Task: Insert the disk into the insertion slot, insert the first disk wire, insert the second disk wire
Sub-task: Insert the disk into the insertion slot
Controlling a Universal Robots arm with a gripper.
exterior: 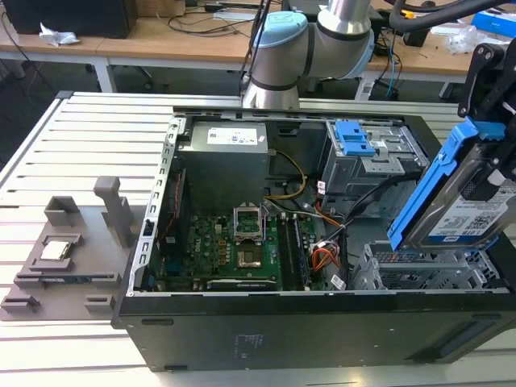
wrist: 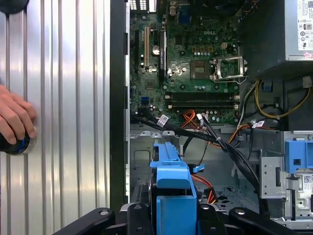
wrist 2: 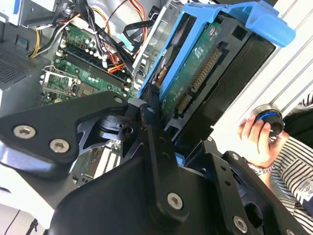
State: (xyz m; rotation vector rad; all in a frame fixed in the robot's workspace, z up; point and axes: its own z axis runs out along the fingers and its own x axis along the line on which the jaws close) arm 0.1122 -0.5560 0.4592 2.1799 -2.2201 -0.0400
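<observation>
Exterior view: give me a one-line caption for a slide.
The gripper holds the disk, tilted, above the insertion slot of the open computer case.

An open black computer case (exterior: 242, 334) lies on a slatted metal table (exterior: 72, 145). At the exterior view's right, a black gripper (exterior: 488, 165) clasps the disk (exterior: 459, 214), steeply tilted in its blue carrier, just above the insertion slot (exterior: 419, 272), a grey perforated cage. A green motherboard (exterior: 234, 246) lies inside the case.
</observation>
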